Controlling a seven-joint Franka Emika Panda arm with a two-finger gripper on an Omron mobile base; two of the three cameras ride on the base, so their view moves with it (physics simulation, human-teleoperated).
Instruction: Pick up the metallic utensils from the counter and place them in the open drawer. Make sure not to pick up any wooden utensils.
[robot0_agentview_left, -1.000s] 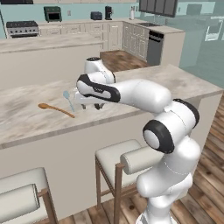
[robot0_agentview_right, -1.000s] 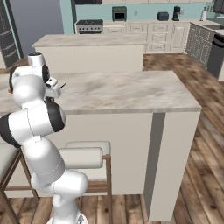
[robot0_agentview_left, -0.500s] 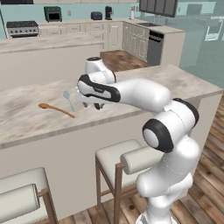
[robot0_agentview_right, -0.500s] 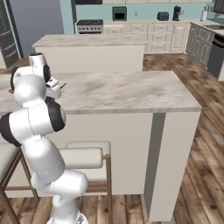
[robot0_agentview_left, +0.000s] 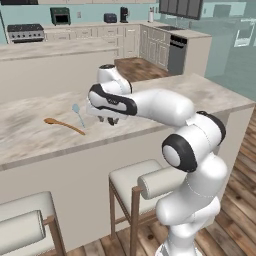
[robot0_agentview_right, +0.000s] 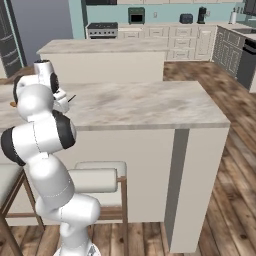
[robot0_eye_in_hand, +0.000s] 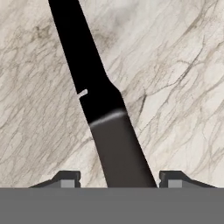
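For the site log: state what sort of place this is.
A rendered home kitchen, apparently. A long marbled counter has stools tucked under it, a stove and cream cabinets line the back wall, and a wooden spoon and light blue spoon lie on the counter.

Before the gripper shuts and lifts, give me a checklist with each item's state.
1. Knife between the fingertips: ok, it runs up the middle of the hand view.
2. Jaws apart, not yet pinching: ok, gaps show on both sides.
3. Gripper low over the counter: ok.
4. Wooden spoon away from the gripper: ok.
5. Light blue spoon untouched on the counter: ok.
6. Drawer open and reachable: cannot tell.
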